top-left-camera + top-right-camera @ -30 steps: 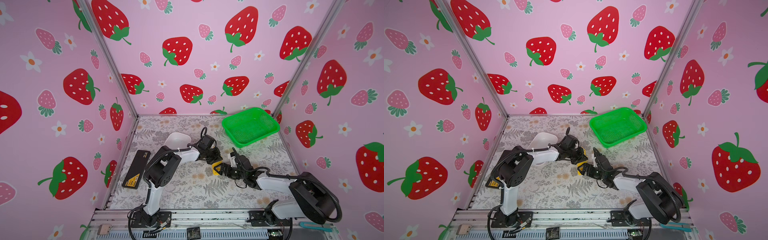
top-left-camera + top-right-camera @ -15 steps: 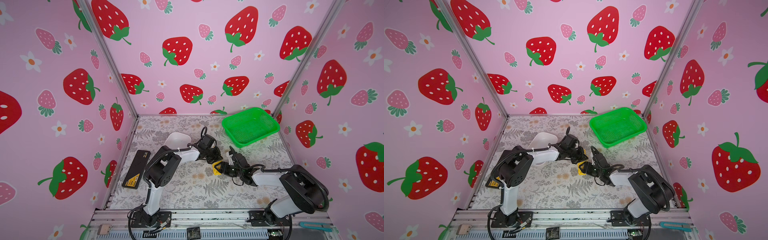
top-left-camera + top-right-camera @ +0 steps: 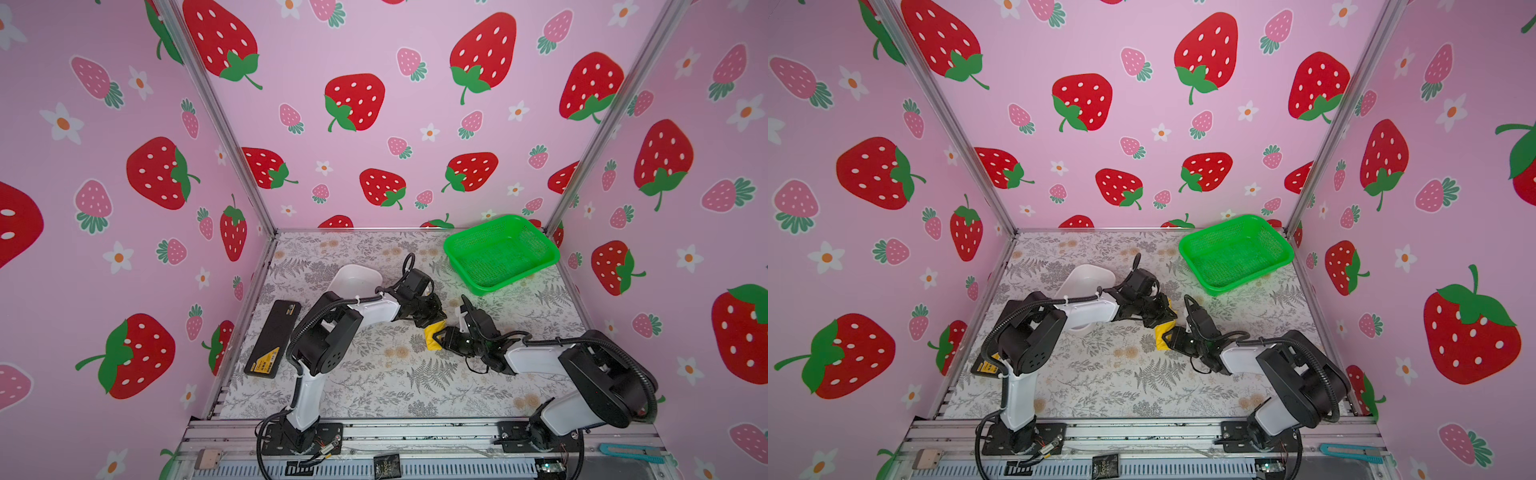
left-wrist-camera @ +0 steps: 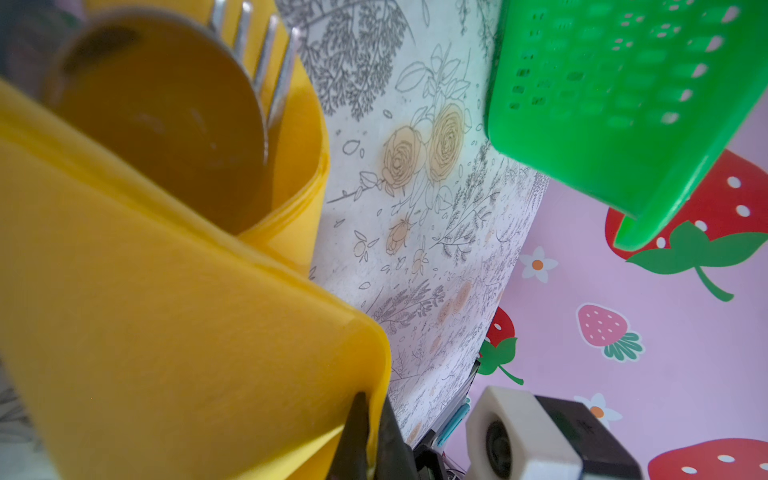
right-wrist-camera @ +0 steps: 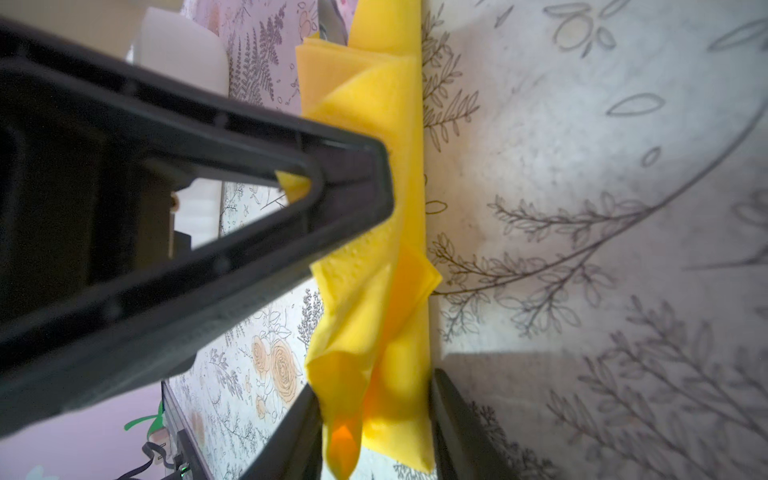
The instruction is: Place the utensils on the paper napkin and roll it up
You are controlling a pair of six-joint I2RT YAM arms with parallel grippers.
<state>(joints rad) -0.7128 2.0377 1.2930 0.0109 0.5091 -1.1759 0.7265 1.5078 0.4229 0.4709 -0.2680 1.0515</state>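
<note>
Mid-table, left hand (image 3: 437, 323) pinching paper napkin (image 3: 432, 340) edge, right hand (image 3: 445, 336) clasping its rolled end, green basket (image 3: 519, 277) well apart.

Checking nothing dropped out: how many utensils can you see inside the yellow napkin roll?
2: a spoon and a fork beside it, both inside the open end of the rolled paper napkin. Another piece may be hidden.

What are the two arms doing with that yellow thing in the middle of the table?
They are rolling cutlery into the paper napkin. A spoon and a fork lie inside the partly rolled sheet, as the left wrist view shows. The left gripper is shut on the napkin's edge. The right gripper has its jaws on either side of one end of the roll; whether they grip it cannot be told.
</note>
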